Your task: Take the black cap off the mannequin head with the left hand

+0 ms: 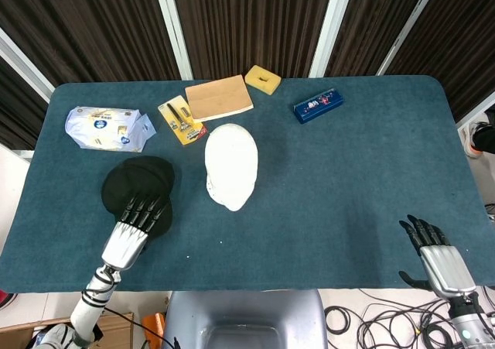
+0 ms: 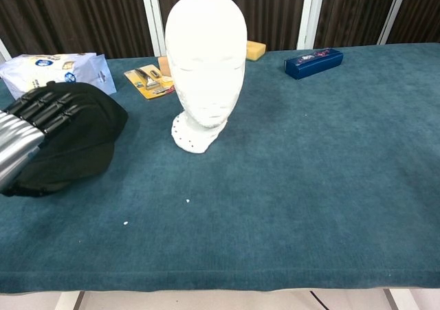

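Now the one black cap [image 1: 138, 189] lies flat on the blue table [image 1: 348, 179], off the one white mannequin head [image 1: 230, 165] and to the left of it, with a gap between them; the head stands bare near the middle of the table. The left hand [image 1: 139, 224] lies over the near side of the cap, its fingers [image 2: 48, 107] stretched forward and close together on top of the black cloth; I cannot tell if it pinches the cap or only rests on it. The right hand [image 1: 435, 248] is at the near right corner, well apart from everything, with its fingers spread and nothing in it. At the far side I count one white packet [image 1: 108, 128], one yellow card with a razor [image 1: 183, 121], one wooden board [image 1: 219, 97], one yellow block [image 1: 263, 79] and one dark blue box [image 1: 318, 105].
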`<state>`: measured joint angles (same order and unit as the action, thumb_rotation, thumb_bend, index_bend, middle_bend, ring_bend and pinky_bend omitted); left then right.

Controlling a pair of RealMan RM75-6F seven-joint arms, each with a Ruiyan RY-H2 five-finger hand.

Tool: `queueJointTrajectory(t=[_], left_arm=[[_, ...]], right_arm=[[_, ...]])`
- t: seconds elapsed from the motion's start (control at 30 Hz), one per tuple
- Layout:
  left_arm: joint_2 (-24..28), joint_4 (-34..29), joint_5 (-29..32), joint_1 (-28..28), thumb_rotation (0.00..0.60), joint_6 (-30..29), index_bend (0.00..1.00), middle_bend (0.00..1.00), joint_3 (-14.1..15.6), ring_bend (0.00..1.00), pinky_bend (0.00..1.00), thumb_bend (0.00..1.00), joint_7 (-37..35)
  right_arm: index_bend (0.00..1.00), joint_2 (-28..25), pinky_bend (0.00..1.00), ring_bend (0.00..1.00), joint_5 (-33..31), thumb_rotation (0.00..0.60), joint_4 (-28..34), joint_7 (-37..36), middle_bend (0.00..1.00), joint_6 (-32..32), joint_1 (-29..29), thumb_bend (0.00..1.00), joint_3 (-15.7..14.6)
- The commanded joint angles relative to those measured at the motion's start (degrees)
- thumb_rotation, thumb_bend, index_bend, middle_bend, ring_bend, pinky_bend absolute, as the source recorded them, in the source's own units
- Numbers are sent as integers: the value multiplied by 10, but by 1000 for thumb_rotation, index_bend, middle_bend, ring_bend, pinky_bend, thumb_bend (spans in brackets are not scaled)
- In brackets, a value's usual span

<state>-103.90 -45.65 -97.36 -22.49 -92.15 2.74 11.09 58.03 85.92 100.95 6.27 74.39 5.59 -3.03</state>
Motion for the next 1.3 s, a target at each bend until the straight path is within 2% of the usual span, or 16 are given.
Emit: queueJointTrajectory(t=[0.03, 0.2, 0.37, 0.47, 0.57, 0.77, 0.87, 0.97, 1.03, 1.1, 1.2, 1.3], left_arm=[[98, -169, 15, 17, 600, 75, 0, 0, 36, 0, 0, 211, 38], [198, -336, 63, 19, 600, 164, 0, 0, 60, 0, 0, 213, 64], [258, -426, 104, 10, 600, 239, 0, 0, 75, 0, 0, 214, 84], [279, -453, 107, 8, 600, 250, 0, 0, 77, 0, 0, 213, 74], [299, -476, 92, 14, 600, 231, 0, 0, 75, 0, 0, 212, 47], [353, -510, 52, 54, 600, 131, 0, 0, 68, 0, 0, 235, 20], [383, -522, 62, 88, 600, 77, 0, 0, 63, 0, 0, 256, 13], [379, -505, 98, 134, 600, 18, 0, 0, 46, 0, 0, 257, -7], [370, -500, 129, 155, 600, 10, 0, 0, 38, 0, 0, 256, -44], [370, -491, 132, 158, 600, 27, 0, 0, 40, 0, 0, 258, -93], [379, -481, 113, 151, 600, 42, 0, 0, 43, 0, 0, 259, -106], [368, -468, 104, 157, 600, 32, 0, 0, 34, 0, 0, 257, -78]], right_arm=[[0, -2, 114, 0, 4, 600, 1, -5, 0, 1, -1, 141, -2], [0, -6, 114, 0, 4, 600, -1, -12, 0, 5, -3, 141, -2], [0, -4, 114, 0, 6, 600, 0, -7, 0, 3, -3, 141, -4], [0, -4, 114, 0, 7, 600, 1, -6, 0, 1, -2, 141, -5], [0, -5, 114, 0, 6, 600, 1, -7, 0, 1, -2, 141, -4], [0, -6, 114, 0, 6, 600, 2, -7, 0, 8, -5, 141, -3], [0, -7, 114, 0, 9, 600, 4, -1, 0, 14, -9, 140, -5], [0, -7, 114, 0, 14, 600, 8, 7, 0, 22, -13, 141, -6], [0, -6, 114, 0, 19, 600, 10, 11, 0, 27, -15, 141, -7], [0, -5, 114, 0, 23, 600, 11, 13, 0, 30, -17, 141, -8], [0, -5, 114, 0, 24, 600, 11, 12, 0, 33, -17, 141, -7], [0, -5, 114, 0, 26, 600, 11, 10, 0, 36, -18, 141, -6]])
